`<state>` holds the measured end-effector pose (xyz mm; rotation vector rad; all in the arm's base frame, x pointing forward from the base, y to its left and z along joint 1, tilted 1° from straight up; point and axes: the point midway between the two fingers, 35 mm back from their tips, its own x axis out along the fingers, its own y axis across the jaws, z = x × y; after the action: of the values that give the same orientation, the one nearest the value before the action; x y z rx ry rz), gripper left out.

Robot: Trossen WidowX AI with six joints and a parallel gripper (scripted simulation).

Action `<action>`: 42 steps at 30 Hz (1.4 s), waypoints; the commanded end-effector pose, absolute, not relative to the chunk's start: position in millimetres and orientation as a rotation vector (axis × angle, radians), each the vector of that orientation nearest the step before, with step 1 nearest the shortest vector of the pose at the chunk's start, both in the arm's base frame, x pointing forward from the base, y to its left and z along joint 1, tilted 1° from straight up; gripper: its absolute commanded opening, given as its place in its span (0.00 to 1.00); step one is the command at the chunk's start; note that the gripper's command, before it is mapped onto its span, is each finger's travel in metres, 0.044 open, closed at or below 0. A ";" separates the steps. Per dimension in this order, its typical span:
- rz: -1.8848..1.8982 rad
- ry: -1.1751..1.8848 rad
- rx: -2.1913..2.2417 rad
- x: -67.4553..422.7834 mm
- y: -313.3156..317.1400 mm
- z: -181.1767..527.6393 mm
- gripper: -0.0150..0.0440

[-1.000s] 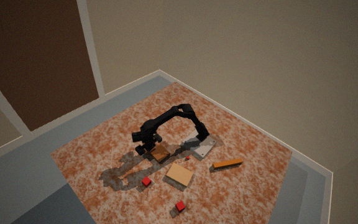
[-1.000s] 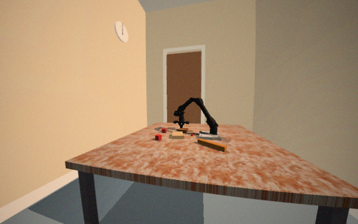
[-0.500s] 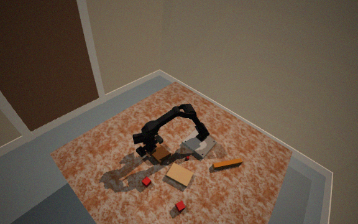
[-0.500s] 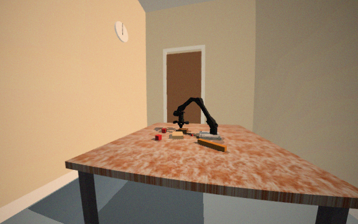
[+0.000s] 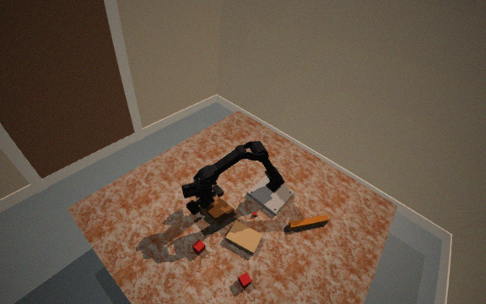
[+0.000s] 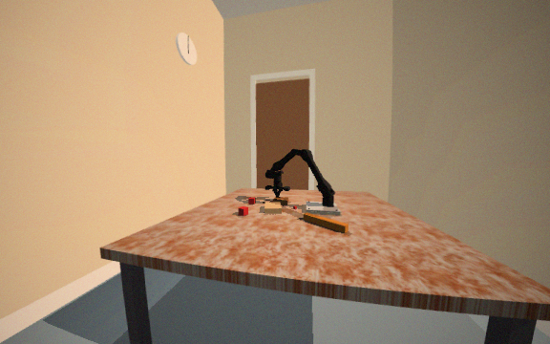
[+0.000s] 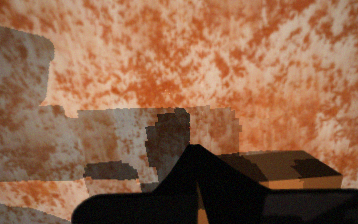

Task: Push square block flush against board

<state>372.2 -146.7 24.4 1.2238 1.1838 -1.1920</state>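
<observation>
Two red cubes (image 5: 198, 246) (image 5: 245, 279) rest on the mottled table (image 5: 332, 253); wall clock (image 6: 186, 48) at 11 o'clock of the brown door (image 6: 282, 134).
</observation>
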 end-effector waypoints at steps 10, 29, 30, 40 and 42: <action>-1.190 1.192 1.227 371.0 -129.9 23.0 0.25; -1.190 1.193 1.228 370.5 -110.9 23.0 0.25; -1.190 1.193 1.228 370.4 -109.9 23.1 0.25; -1.189 1.194 1.228 370.1 -102.7 23.1 0.25; -1.189 1.194 1.228 370.3 -104.5 23.1 0.25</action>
<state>371.9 -106.4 24.9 1.2239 1.1849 -1.1889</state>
